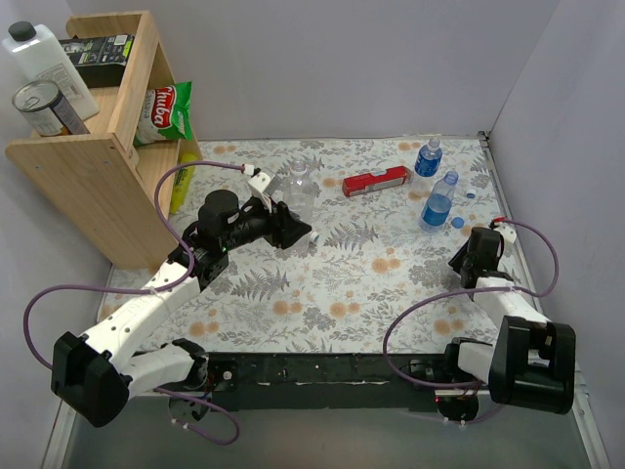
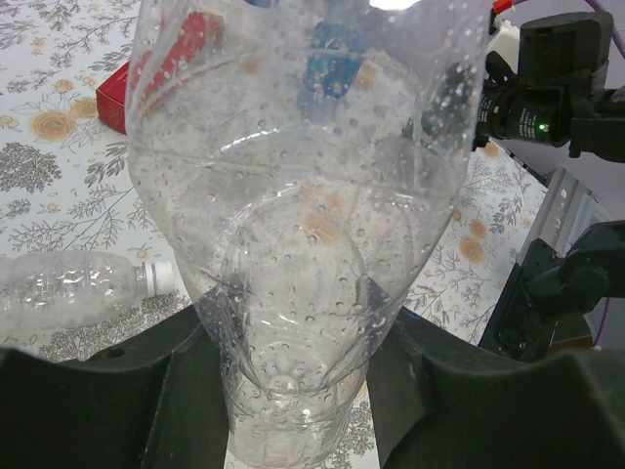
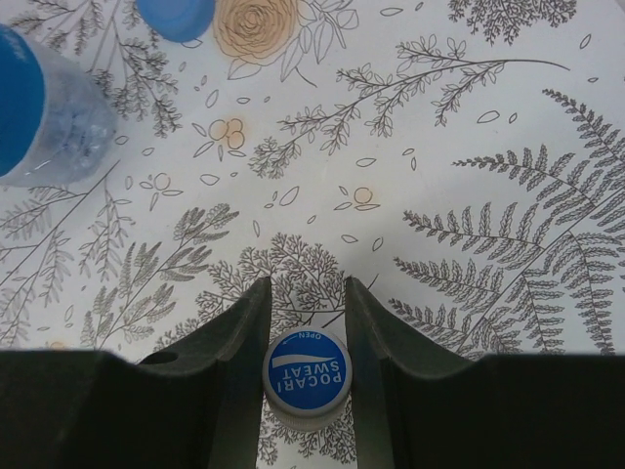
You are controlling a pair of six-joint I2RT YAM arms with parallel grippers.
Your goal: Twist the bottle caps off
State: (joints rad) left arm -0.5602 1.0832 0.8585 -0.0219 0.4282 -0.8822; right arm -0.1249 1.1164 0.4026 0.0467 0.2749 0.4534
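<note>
Right gripper (image 3: 307,293) pinches a blue-topped cap (image 3: 307,379), no bottle beneath, above the table (image 3: 469,147); left gripper (image 2: 293,410) clamps a clear bottle (image 2: 293,195), whose thin crinkly wall could buckle and slip.

Fern-and-flower print covers the table (image 1: 342,283). A long red box (image 1: 376,182) lies flat on it toward the far edge. Right of the box, a blue-labelled water bottle (image 1: 428,157) stands upright near the far right corner, with a second blue-labelled bottle (image 1: 439,202) standing just nearer. Two loose blue caps (image 1: 471,195) (image 1: 457,222) rest on the cloth beside that second bottle. The left wrist view shows a clear unlabelled bottle (image 2: 68,288) lying on its side, white cap (image 2: 161,277) on. A wooden shelf unit (image 1: 88,176) stands along the left side.
</note>
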